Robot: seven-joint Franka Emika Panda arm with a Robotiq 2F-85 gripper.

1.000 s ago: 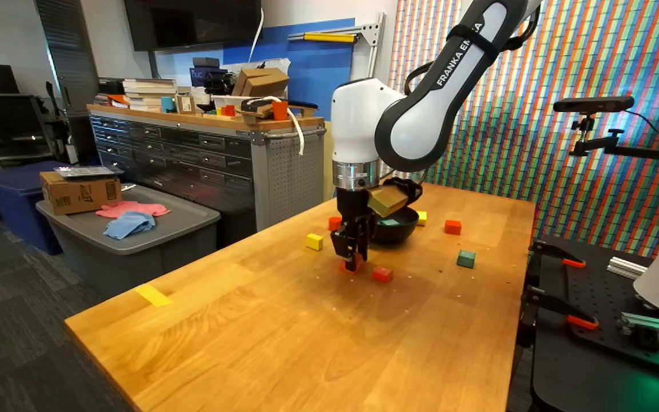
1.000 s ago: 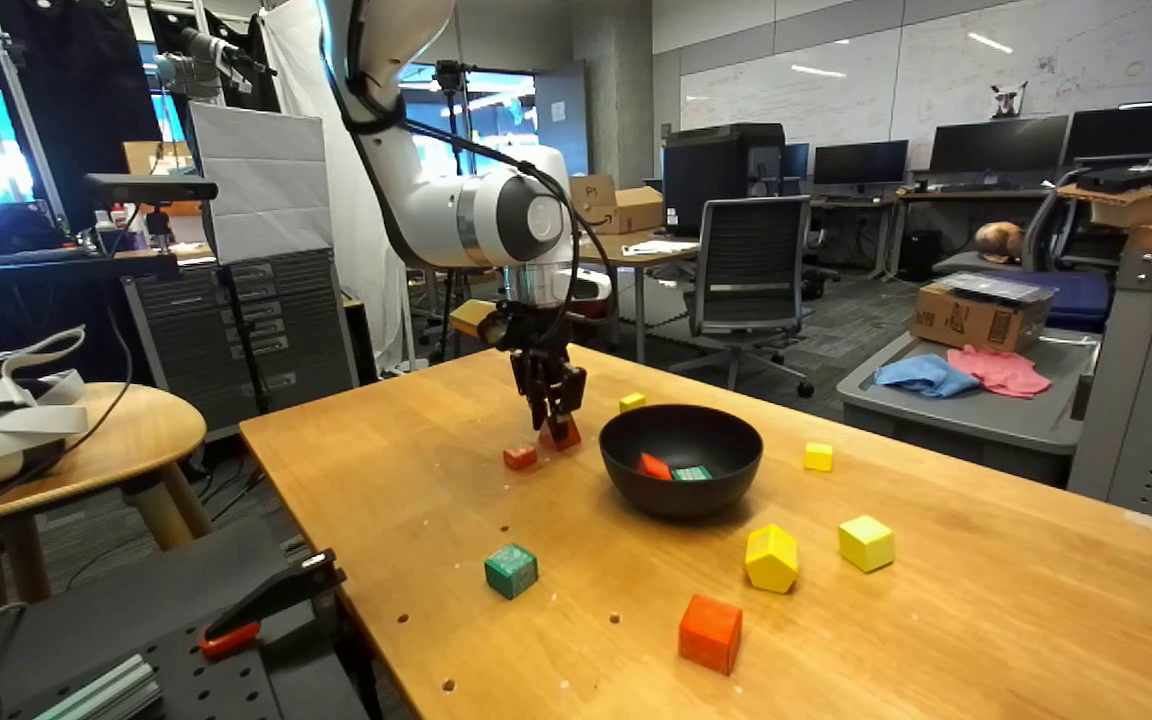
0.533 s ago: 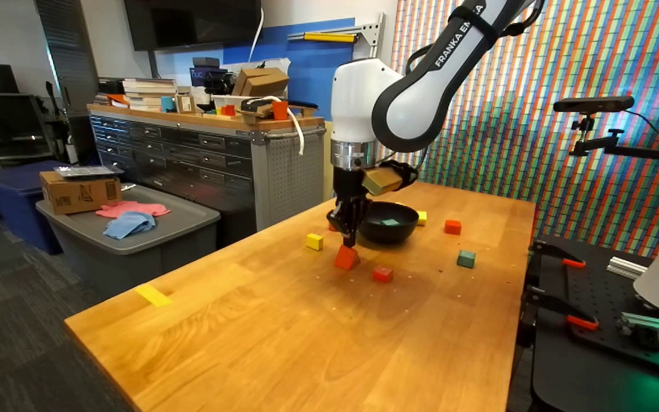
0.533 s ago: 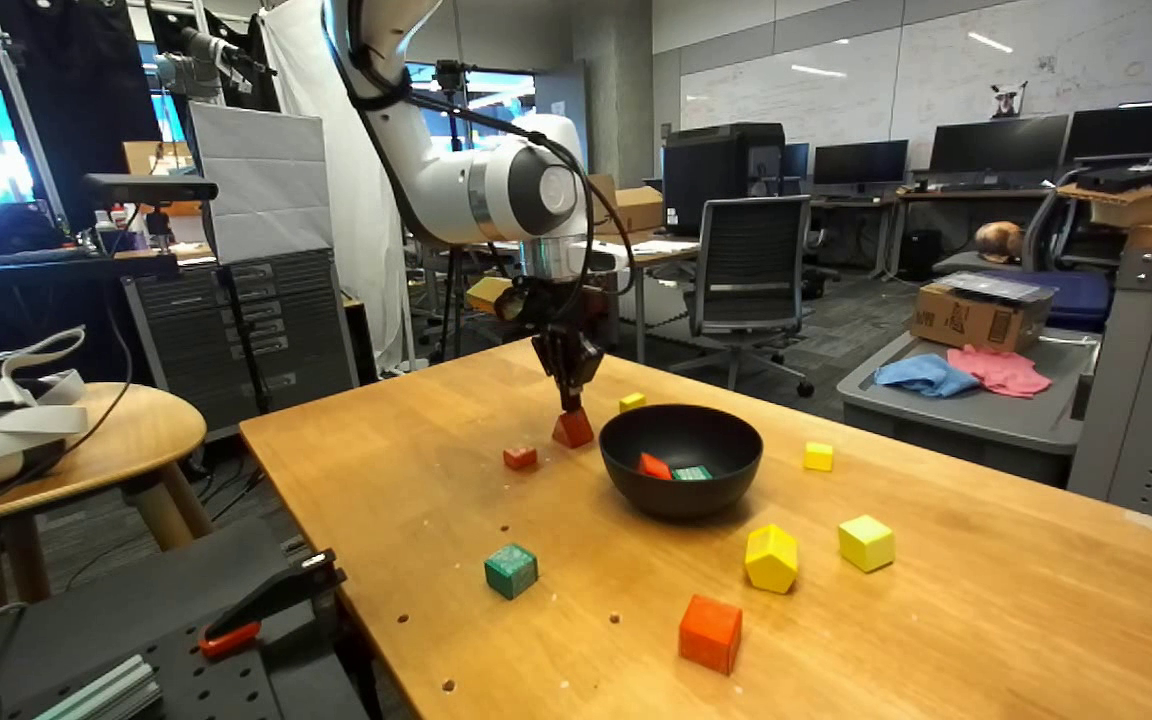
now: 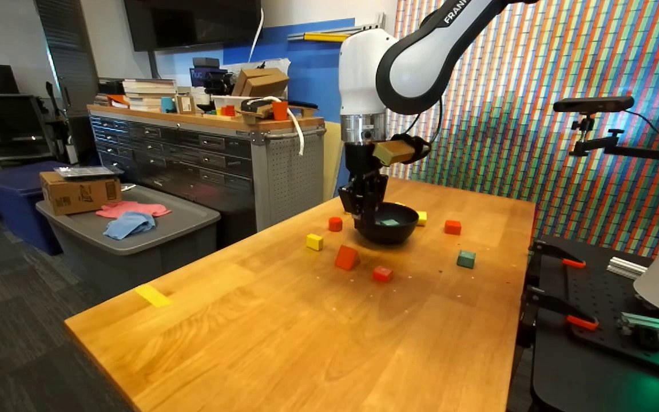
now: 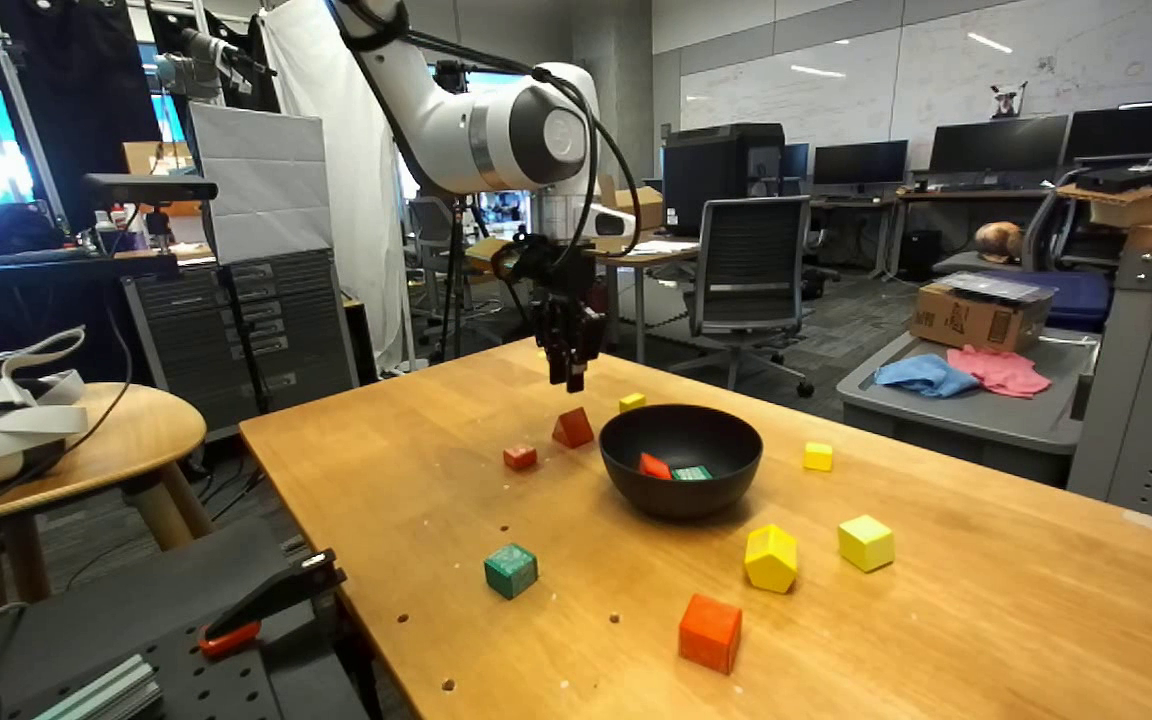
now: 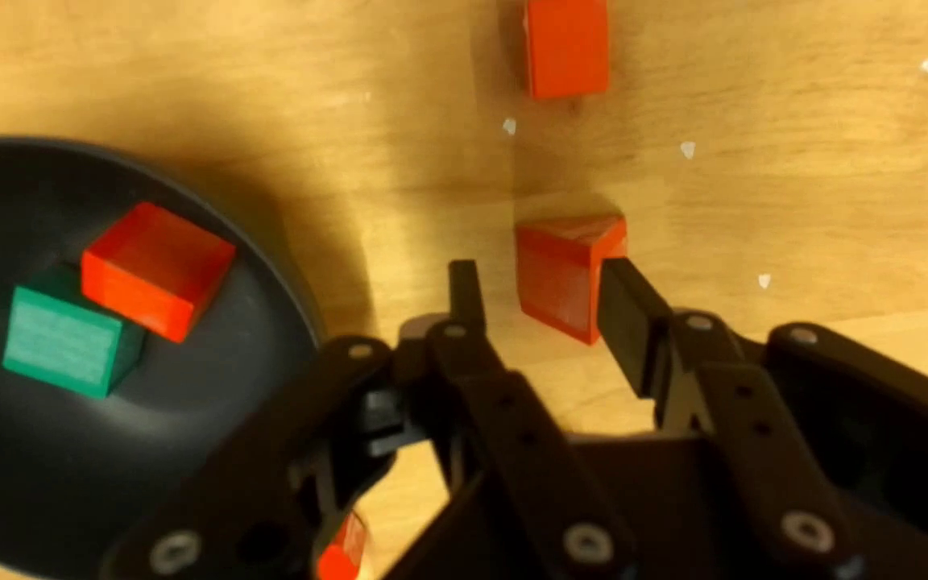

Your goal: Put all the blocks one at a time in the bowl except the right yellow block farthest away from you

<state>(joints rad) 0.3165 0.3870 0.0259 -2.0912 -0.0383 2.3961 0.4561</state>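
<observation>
Currently fingers standing partly apart, gripping nothing, hanging above worktop clear of red wedge; wedge resting just right of centre in wrist view. Bowl filling lower left of that frame, green block and red block lying inside, close together. In exterior view, green cube sitting at lower centre, red cube lying near bottom, right of centre, yellow cube and yellow pentagon lying at lower right.

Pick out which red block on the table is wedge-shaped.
The red wedge, between the small red block and the black bowl in an exterior view. Its sloping faces meet in a ridge; no other red block on the table shows that.
</observation>
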